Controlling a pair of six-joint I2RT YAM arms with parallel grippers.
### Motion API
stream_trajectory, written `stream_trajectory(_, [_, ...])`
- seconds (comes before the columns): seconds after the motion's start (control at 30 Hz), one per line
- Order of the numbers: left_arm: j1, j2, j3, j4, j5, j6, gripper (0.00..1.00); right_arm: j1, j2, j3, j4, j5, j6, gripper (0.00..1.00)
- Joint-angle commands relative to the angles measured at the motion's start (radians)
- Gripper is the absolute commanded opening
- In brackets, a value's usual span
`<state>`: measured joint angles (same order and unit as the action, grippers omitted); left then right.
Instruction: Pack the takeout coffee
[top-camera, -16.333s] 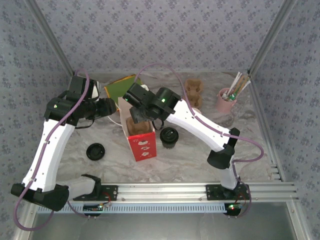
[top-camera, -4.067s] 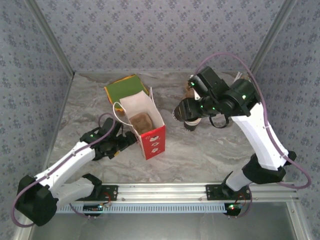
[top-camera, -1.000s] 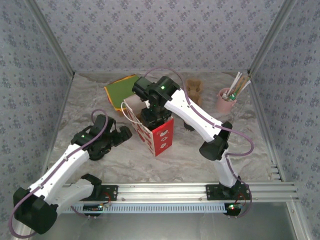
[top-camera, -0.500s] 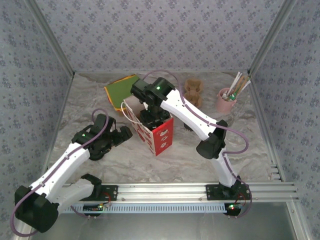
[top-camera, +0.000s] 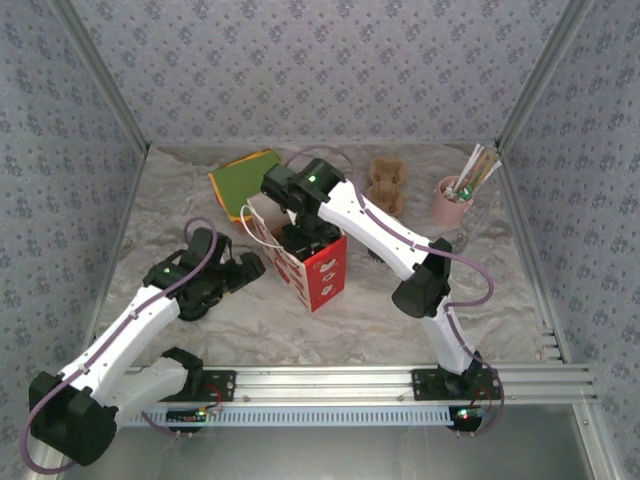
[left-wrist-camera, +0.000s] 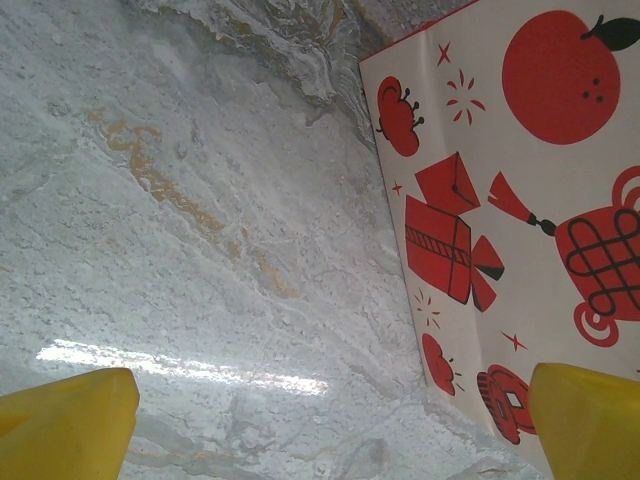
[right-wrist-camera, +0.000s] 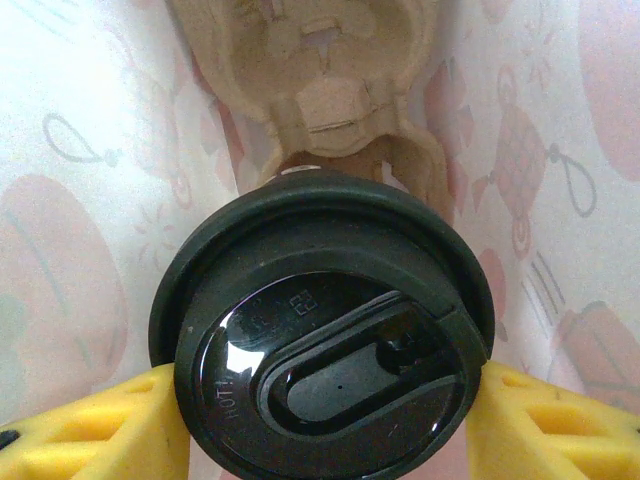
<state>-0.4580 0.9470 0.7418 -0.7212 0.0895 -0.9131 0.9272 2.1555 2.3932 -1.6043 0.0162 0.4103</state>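
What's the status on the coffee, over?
Left gripper open, beside the bag. Right gripper shut on the coffee, inside the bag, above the carrier. No obstruction seen.

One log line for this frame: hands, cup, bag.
right hand: shut on coffee cup, inside bag, cardboard carrier below | left hand: open, empty, beside bag | coffee cup: not released

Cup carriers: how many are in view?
2. One carrier lies inside the bag, beyond the cup; another carrier lies on the table at the back. Others may be stacked or hidden.
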Motion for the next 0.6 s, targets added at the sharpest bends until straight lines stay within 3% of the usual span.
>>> stream_trajectory(0.0, [0.008, -0.026, -0.016, 0.0, 0.01, 0.01, 1.0, -0.003, 0.006, -0.012, -0.105, -0.008, 0.018, 0.63])
stream_trajectory(0.57, [0.009, -0.048, -0.029, -0.001, 0.013, 0.003, 1.0, -0.007, 0.027, -0.034, -0.096, -0.009, 0.012, 0.63])
